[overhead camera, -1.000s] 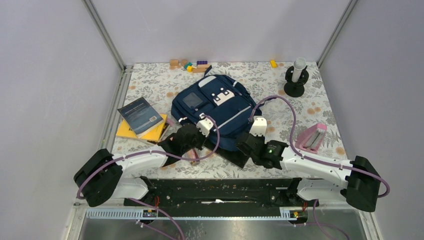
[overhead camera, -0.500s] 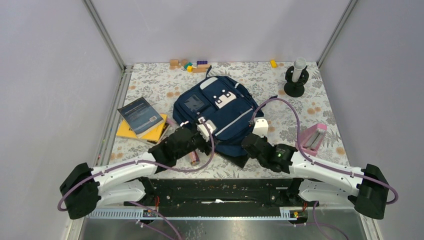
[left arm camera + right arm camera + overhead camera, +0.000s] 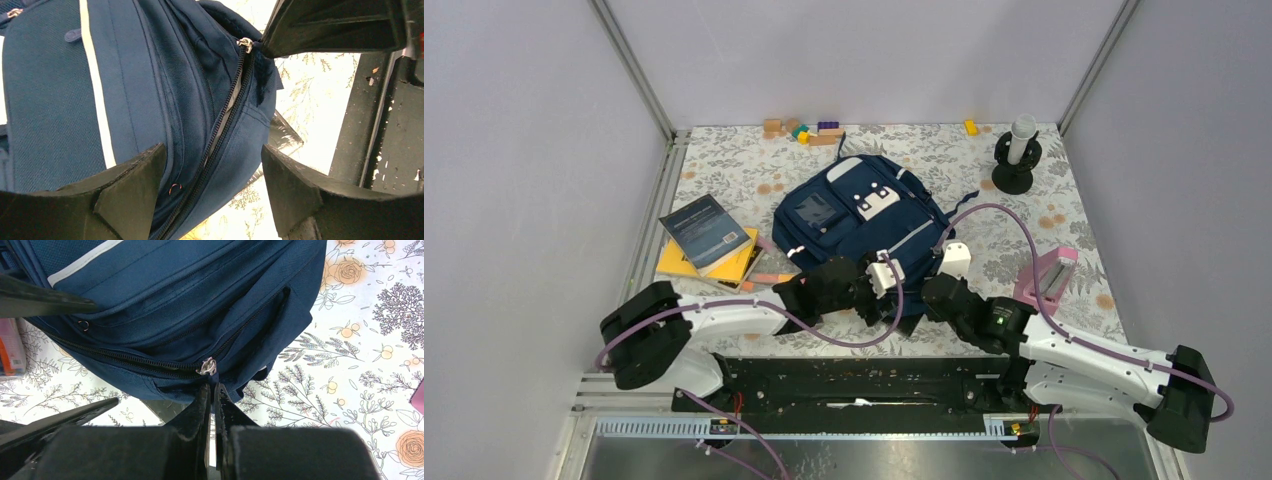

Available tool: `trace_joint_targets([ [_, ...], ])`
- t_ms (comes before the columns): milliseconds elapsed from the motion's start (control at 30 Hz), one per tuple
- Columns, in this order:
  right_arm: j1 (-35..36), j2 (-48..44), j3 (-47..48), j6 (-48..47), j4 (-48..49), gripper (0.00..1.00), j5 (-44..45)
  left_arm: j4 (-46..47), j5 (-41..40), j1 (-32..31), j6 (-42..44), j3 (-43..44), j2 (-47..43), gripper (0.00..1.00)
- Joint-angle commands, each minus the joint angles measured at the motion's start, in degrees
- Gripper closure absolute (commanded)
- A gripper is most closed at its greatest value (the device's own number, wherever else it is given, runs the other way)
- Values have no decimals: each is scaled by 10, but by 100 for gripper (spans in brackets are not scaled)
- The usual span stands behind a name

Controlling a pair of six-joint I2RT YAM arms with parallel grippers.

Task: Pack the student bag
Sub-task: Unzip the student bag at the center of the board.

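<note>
Student bag [image 3: 859,225] lies flat, front up, mid-table on the floral cloth [image 3: 744,170]. Both arms work its near edge. Left gripper [image 3: 212,167] is released: the jaws are spread wide over the bag's near side with the zipper [image 3: 227,107] running between them, and neither finger is clearly touching fabric. Right gripper [image 3: 212,389] is clenched, tips pressed together right at the metal zipper pull [image 3: 207,366] on the bag's near-right corner; can't tell if the pull is actually pinched. Stacked books [image 3: 709,240] sit left of the bag, a pink case [image 3: 1049,275] right of it, toy blocks [image 3: 804,130] behind it, and a black stand with a white cylinder [image 3: 1016,155] to its far right.
</note>
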Motion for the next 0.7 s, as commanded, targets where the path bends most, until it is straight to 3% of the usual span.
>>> trace_joint_targets([
  [0, -1, -23, -5, -2, 3, 100, -4, 74, 34, -2, -4, 41, 35, 25],
  [333, -1, -22, -11, 2, 12, 100, -8, 97, 84, -4, -40, 77, 108, 28],
  [667, -1, -15, -13, 5, 12, 100, 20, 123, 92, -5, -107, 29, 107, 96],
])
